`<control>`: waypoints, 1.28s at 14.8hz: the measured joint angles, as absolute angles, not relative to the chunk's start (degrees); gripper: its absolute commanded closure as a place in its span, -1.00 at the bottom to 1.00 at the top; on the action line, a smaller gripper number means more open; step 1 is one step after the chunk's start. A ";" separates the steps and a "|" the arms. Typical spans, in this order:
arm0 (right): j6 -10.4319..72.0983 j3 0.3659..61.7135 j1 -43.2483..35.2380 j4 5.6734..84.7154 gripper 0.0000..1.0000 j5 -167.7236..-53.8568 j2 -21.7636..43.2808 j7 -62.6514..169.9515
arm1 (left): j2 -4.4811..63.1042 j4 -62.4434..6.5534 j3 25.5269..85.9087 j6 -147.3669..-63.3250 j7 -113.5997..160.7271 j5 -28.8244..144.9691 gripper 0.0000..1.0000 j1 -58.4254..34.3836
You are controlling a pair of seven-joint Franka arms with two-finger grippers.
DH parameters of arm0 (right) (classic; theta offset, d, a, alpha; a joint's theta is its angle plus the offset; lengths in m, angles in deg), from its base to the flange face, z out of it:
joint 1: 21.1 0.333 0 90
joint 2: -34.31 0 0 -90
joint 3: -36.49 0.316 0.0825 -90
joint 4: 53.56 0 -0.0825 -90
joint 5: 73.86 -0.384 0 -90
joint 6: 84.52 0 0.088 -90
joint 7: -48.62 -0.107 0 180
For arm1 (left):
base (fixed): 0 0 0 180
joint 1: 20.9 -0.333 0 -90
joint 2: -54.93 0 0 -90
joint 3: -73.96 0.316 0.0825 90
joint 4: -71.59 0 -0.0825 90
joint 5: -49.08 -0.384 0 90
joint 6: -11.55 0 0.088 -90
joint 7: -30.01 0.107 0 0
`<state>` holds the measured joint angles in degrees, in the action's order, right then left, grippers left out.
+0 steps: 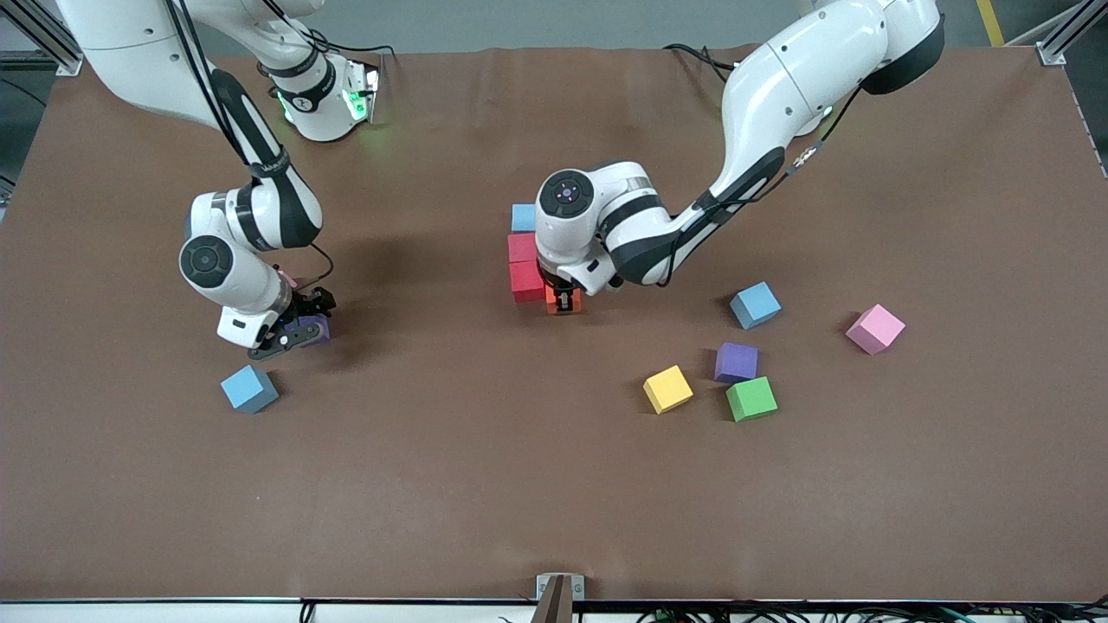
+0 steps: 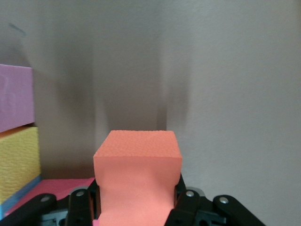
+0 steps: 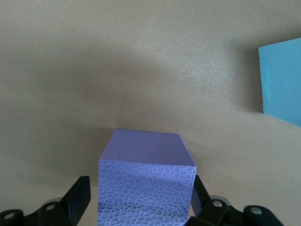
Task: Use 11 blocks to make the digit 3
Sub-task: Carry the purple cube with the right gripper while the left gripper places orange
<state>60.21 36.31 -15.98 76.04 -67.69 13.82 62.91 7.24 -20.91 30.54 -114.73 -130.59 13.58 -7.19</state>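
My left gripper (image 1: 564, 303) (image 2: 138, 188) is shut on an orange block (image 1: 563, 305) (image 2: 138, 165) and squeezes its sides in. It holds the block low, against the nearer end of a short column of a blue block (image 1: 523, 216) and two red blocks (image 1: 524, 248) (image 1: 526, 281). In the left wrist view a lilac block (image 2: 14, 96), a yellow block (image 2: 16, 162) and a red face (image 2: 56, 186) lie beside it. My right gripper (image 1: 303, 333) (image 3: 140, 188) is open and straddles a purple block (image 1: 317, 329) (image 3: 146, 183) on the table, with a gap at one finger (image 3: 80, 197).
Loose blocks lie toward the left arm's end: blue (image 1: 755, 305), pink (image 1: 875, 329), purple (image 1: 737, 362), yellow (image 1: 667, 388) and green (image 1: 751, 399). Another blue block (image 1: 249, 388) (image 3: 281, 84) sits just nearer the camera than the right gripper.
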 measured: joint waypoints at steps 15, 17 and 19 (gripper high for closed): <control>37.10 37.89 -2.65 54.20 0.40 -72.61 14.04 52.12 | 7.52 -25.75 30.42 -119.05 -130.59 13.58 0.97 -7.59; 36.97 37.99 0.63 52.13 0.40 -73.05 12.33 46.32 | 7.52 -26.13 30.43 -120.05 -130.59 13.58 0.97 -7.60; 36.98 38.06 3.91 49.35 0.40 -73.46 9.36 40.51 | 7.52 -26.31 30.45 -120.40 -130.59 13.58 0.97 -7.62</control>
<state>36.98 38.06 3.91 49.35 -73.46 9.36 40.51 7.52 -26.31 30.45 -120.40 -130.59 13.58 -7.62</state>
